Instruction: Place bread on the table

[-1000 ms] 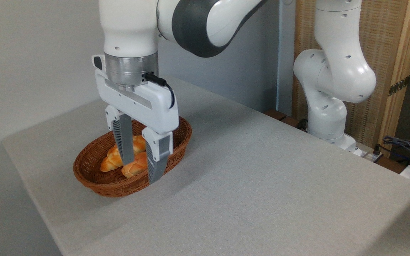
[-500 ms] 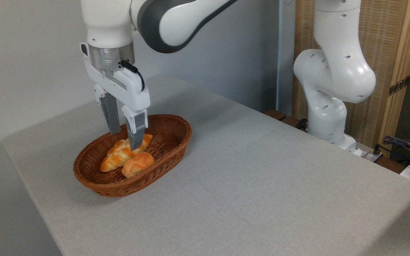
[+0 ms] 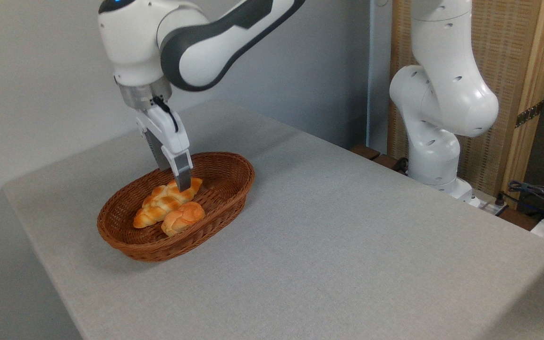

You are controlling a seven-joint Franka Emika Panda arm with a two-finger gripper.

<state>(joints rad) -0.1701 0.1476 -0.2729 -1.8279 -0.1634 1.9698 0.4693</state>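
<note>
Since half a second ago the gripper (image 3: 179,182) has swung back and turned edge-on to the camera, so its fingers now overlap and come down over the upper-right end of the bread (image 3: 167,199). Bread hasn't moved; it lies diagonally in the wicker basket (image 3: 227,163), left of frame centre, with the round roll (image 3: 183,217) touching its lower side. Fingertip (image 3: 184,183) looks at or just above the loaf's end; contact unclear. How far the fingers are spread: cannot tell, one hides the other. Nothing lifted, so I judge the grasp is still being set up.

Room: basket rim sits close behind and right of the fingers, and the roll crowds the near side. The table (image 3: 347,245) is bare and wide to the right and front. Its left edge and rounded corner are near the basket.
</note>
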